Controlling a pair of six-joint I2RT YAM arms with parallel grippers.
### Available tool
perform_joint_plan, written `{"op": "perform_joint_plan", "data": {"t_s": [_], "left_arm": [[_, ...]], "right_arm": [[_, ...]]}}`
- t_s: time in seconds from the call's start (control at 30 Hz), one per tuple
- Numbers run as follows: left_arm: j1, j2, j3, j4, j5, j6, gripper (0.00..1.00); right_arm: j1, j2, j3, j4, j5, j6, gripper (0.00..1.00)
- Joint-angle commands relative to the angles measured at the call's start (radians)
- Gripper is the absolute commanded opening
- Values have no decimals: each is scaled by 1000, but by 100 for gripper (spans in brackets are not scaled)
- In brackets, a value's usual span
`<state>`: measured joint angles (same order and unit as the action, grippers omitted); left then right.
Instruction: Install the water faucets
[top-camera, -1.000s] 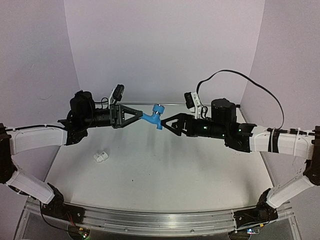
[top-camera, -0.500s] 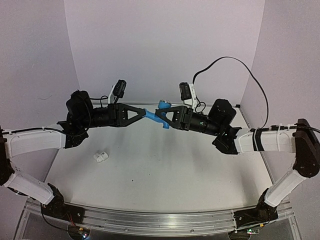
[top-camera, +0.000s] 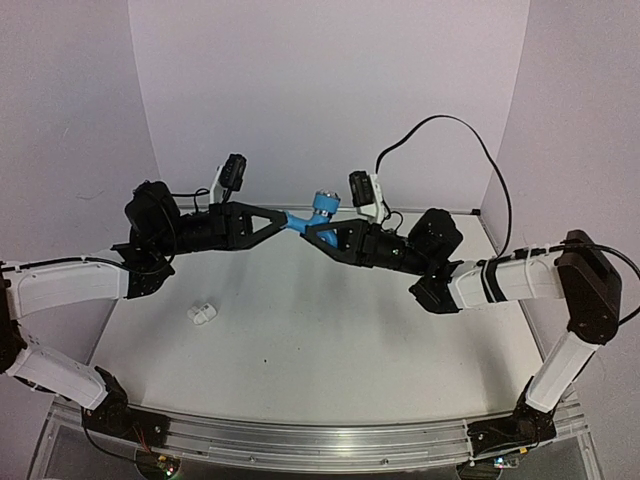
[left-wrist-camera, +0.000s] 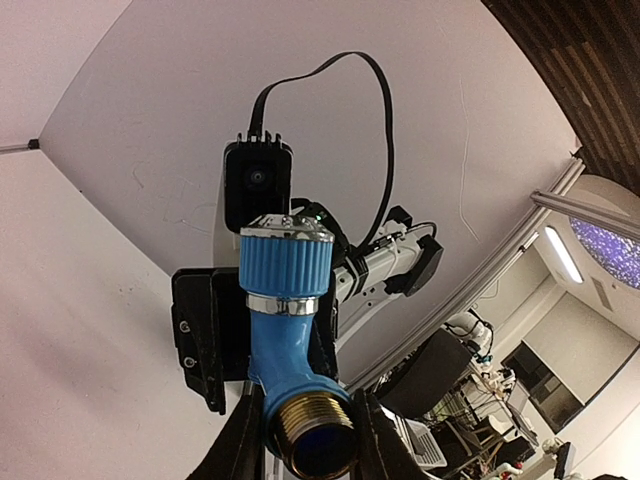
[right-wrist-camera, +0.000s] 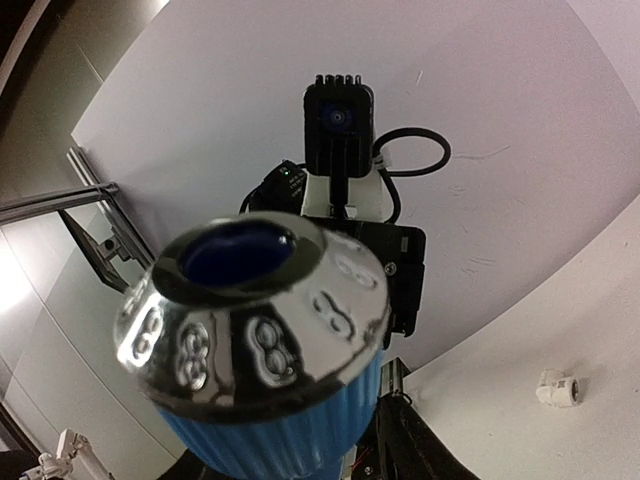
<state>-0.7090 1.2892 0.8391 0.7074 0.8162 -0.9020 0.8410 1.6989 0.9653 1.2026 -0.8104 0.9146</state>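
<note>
A blue water faucet (top-camera: 312, 215) with a ribbed, chrome-topped head and a brass threaded end hangs in the air above the back of the table, between both arms. My left gripper (top-camera: 285, 221) is shut on its threaded end (left-wrist-camera: 308, 432), one finger on each side. My right gripper (top-camera: 312, 233) comes from the right and below, and its fingers (right-wrist-camera: 420, 450) are still part open round the blue body under the ribbed head (right-wrist-camera: 270, 330). A small white fitting (top-camera: 201, 313) lies on the table at the left, away from both grippers; it also shows as a white piece (right-wrist-camera: 556, 388) in the right wrist view.
The white table (top-camera: 330, 350) is walled by pale panels behind and at both sides. A metal rail (top-camera: 300, 440) runs along the near edge with the arm bases on it. A black cable (top-camera: 450, 150) loops above the right arm.
My right gripper has moved left and up to the faucet and narrowed its jaws round it. The faucet's head has tipped upward. The left gripper kept its hold.
</note>
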Motion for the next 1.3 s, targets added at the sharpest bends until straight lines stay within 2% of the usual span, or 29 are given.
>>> {"op": "perform_joint_plan", "data": {"t_s": [0.0,0.2,0.6,0.97,1.13,1.2,1.27], "left_arm": [[-7,-19,-9,85,-1,-24,0],[-7,-19,-23,91,-9,-28,0],[-9,-8,-22,105,-28,-38,0],[-9,1,-27,117,-40,-48,0],[-11,-4,-35,122,-44,-49,0],[-11,-5,-35,122,-44,-48,0],[-10,-5,-36,124,-42,-48,0]], "right_arm": [[5,10,38,103,-1,6,43],[5,13,50,104,13,-3,42],[20,54,77,151,3,24,28],[23,86,99,200,16,69,33],[24,108,109,233,9,100,39],[25,113,111,246,7,106,37],[24,111,100,256,20,107,30]]}}
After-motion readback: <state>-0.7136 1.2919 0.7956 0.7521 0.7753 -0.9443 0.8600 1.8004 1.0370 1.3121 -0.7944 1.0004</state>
